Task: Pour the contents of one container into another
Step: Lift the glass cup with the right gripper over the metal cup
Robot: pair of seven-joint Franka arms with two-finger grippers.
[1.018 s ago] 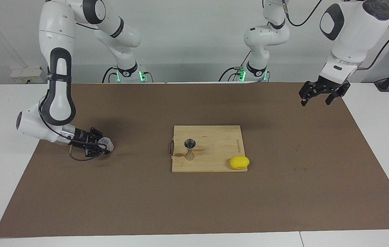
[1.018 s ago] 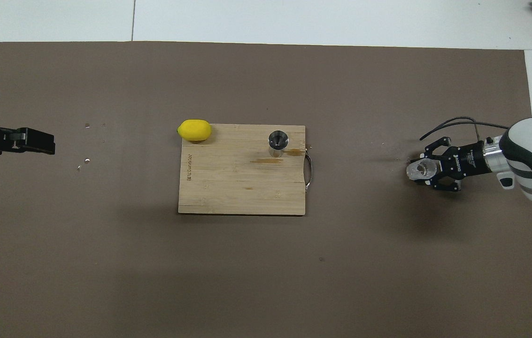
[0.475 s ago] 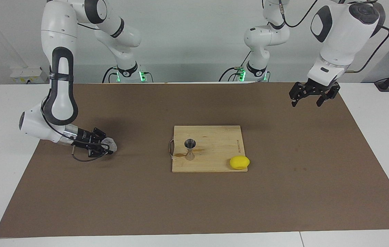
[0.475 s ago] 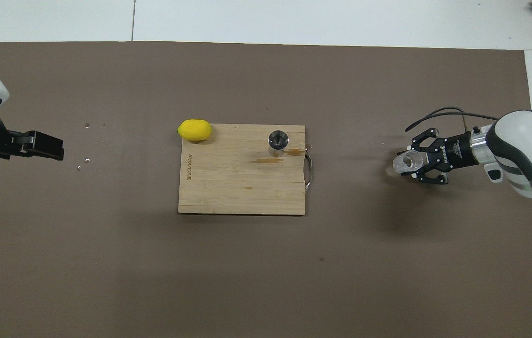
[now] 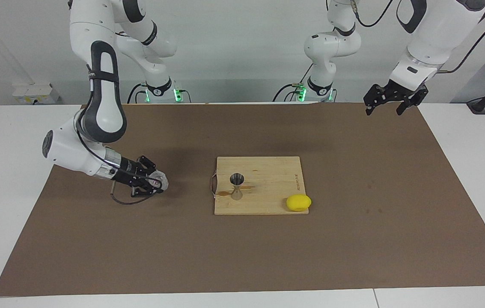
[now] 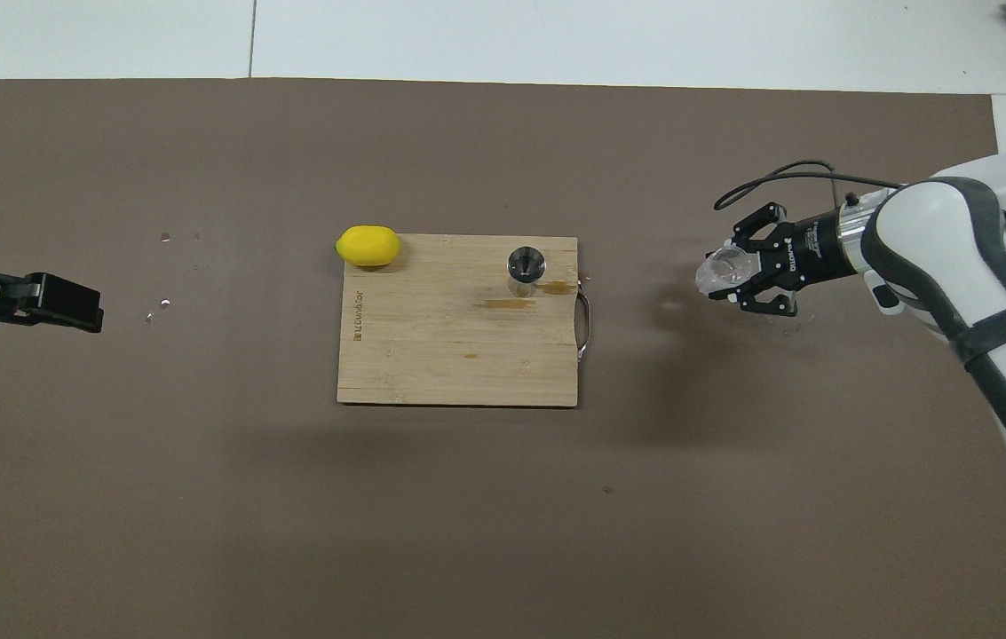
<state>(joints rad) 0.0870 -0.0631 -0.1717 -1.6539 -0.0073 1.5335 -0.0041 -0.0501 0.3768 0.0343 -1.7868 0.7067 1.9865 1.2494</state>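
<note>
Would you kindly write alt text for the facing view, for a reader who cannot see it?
The right gripper holds a clear glass cup over the brown mat, beside a wooden board bearing a steel jigger and a lemon. The left gripper waits open over the mat's corner.

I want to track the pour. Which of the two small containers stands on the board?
The steel jigger stands on the wooden board; the glass cup is held by the right gripper.
</note>
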